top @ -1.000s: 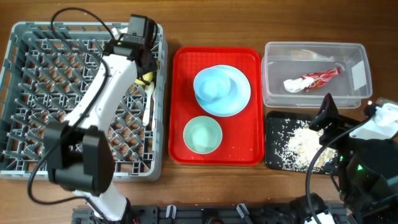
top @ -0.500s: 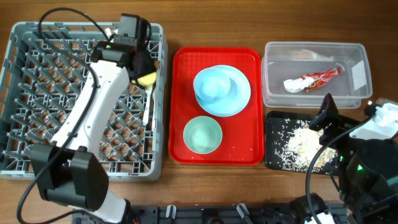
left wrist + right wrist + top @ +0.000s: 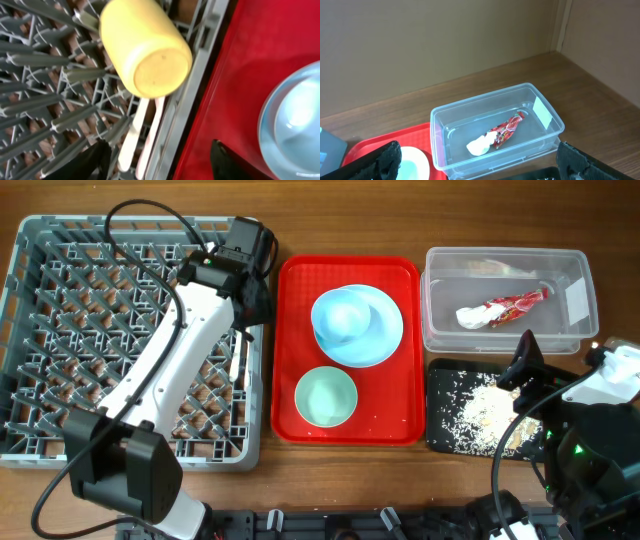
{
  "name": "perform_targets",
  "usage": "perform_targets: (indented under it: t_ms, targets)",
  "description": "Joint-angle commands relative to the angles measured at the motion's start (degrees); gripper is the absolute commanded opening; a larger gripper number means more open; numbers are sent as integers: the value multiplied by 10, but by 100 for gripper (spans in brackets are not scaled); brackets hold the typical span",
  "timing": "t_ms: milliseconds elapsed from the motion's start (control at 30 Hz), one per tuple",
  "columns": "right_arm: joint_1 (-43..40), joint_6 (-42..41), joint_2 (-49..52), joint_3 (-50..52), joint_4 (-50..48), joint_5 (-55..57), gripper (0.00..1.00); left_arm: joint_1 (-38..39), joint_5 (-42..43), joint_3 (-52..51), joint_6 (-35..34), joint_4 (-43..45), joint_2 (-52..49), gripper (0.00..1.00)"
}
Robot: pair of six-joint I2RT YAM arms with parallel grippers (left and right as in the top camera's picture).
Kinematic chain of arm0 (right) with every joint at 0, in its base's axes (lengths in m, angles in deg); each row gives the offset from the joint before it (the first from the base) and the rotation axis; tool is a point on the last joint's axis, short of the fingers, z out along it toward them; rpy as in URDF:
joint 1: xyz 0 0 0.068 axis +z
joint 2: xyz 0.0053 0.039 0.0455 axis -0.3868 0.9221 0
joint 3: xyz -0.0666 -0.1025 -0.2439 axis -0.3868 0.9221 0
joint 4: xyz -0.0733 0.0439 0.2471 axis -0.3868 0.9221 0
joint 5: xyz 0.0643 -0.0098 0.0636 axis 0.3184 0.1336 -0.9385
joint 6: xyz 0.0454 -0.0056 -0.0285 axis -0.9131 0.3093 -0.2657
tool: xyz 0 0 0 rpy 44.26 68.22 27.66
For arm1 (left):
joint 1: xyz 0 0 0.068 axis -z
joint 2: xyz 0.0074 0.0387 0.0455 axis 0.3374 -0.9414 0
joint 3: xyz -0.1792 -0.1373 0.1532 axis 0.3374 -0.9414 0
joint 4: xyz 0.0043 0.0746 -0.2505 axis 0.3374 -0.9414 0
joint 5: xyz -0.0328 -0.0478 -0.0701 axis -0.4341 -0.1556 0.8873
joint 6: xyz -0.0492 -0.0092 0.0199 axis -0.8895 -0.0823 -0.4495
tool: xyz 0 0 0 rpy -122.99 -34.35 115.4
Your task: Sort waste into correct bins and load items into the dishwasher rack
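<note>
The dishwasher rack [image 3: 30,240] at left held the yellow cup [image 3: 145,55], on its side by the right wall, with two white utensils [image 3: 134,137] beside it. The left gripper [image 3: 157,152] hovered above them, jaws apart and empty. On the red tray [image 3: 395,417], the blue plate [image 3: 385,340] carrying the pale bowl [image 3: 342,318], and the mint bowl [image 3: 325,397], were not yet loaded. The clear tub [image 3: 590,290], far right, held the wrapper [image 3: 510,305] and napkin [image 3: 470,317]. Crumbs [image 3: 475,415] lay in the black tray [image 3: 437,372]. The right gripper [image 3: 480,167] stood wide open, empty. Assessment: waste sorted; three dishes outstanding.

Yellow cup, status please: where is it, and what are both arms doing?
Left gripper open, empty, over rack edge. Right gripper open, empty, near black tray. Yellow cup tipped in rack beside white cutlery. Nothing blocking.
</note>
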Motion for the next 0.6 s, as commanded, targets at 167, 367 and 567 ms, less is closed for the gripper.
perform_targets:
  t_ms: [167, 367, 567]
  targets:
    - [-1, -7, -2, -5, -1, 9, 100, 13, 35, -49, 0, 5, -14, 57]
    - [-1, -7, -2, -5, -1, 9, 100, 13, 35, -115, 2, 71, -14, 52]
    - [-1, -7, -2, -5, -1, 9, 100, 13, 37, -134, 15, 111, -14, 38]
